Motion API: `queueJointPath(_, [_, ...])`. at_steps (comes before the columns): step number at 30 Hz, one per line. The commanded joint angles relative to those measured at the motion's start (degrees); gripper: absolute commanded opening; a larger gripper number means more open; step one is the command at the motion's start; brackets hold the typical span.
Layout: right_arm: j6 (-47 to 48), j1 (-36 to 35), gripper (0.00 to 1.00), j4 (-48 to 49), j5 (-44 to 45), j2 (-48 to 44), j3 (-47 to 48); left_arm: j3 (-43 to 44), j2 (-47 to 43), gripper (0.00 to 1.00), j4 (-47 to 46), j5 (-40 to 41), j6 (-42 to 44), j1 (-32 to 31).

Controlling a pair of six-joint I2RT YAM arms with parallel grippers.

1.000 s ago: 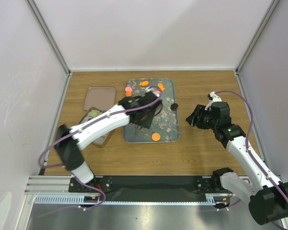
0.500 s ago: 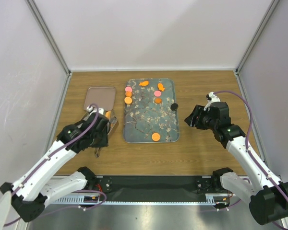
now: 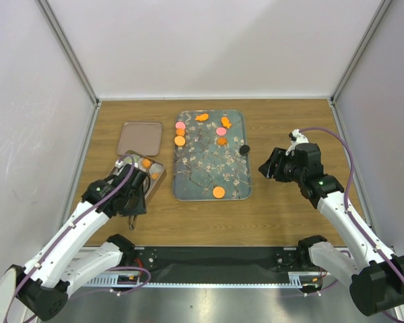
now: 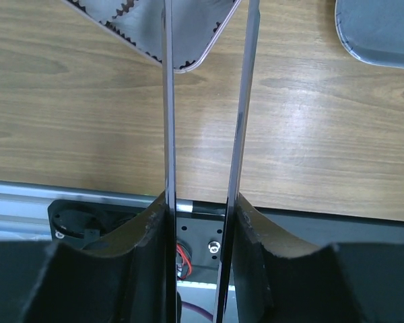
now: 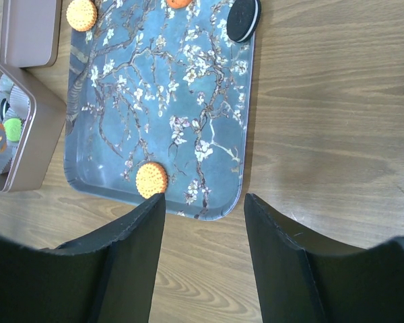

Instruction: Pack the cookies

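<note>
Several cookies lie on the blue floral tray [image 3: 212, 176]: pink [image 3: 180, 125] and orange discs, a fish shape [image 3: 202, 117], a black one [image 3: 244, 149] at its right rim, an orange one [image 3: 219, 192] near the front. The square tin [image 3: 158, 180] left of the tray holds more, orange [image 3: 147, 163] and green [image 5: 12, 128]. My left gripper [image 3: 130, 207] hovers at the tin's near corner, shut on metal tongs [image 4: 168, 101] whose blades pass the tin corner [image 4: 188, 40]. My right gripper [image 3: 273, 165] hangs open and empty [image 5: 205, 202] off the tray's front right corner.
The tin's brownish-pink lid [image 3: 139, 138] lies behind the tin. In the right wrist view the tray [image 5: 209, 101] fills the upper left, with an orange cookie [image 5: 151, 180] near its front rim. The arm mount rail [image 3: 209, 259] runs along the near edge, with white walls around.
My left arm has swung with the tongs from over the tray to the tin, then drawn back toward the table's front. The right arm has stayed put.
</note>
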State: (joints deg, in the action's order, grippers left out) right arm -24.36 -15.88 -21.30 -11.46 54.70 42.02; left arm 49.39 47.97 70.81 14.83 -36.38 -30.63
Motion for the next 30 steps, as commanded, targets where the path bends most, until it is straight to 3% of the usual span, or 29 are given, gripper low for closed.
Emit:
queueJointPath(1, [0.01,-0.29,0.56,1.26,-0.40,-0.20,0.08,0.10,1.16,0.40,-4.00,-1.12,1.48,1.53])
queueJointPath(11, [0.10,-0.38,0.57,1.26,-0.49,-0.47,0.17,-0.34,3.36,0.41,-6.56,-2.96,4.12,5.05])
queueJointPath(30, [0.10,-0.73,0.56,1.17,-0.23,-0.73,0.08,-3.60,1.87,0.41,-7.26,-6.39,3.51,5.41])
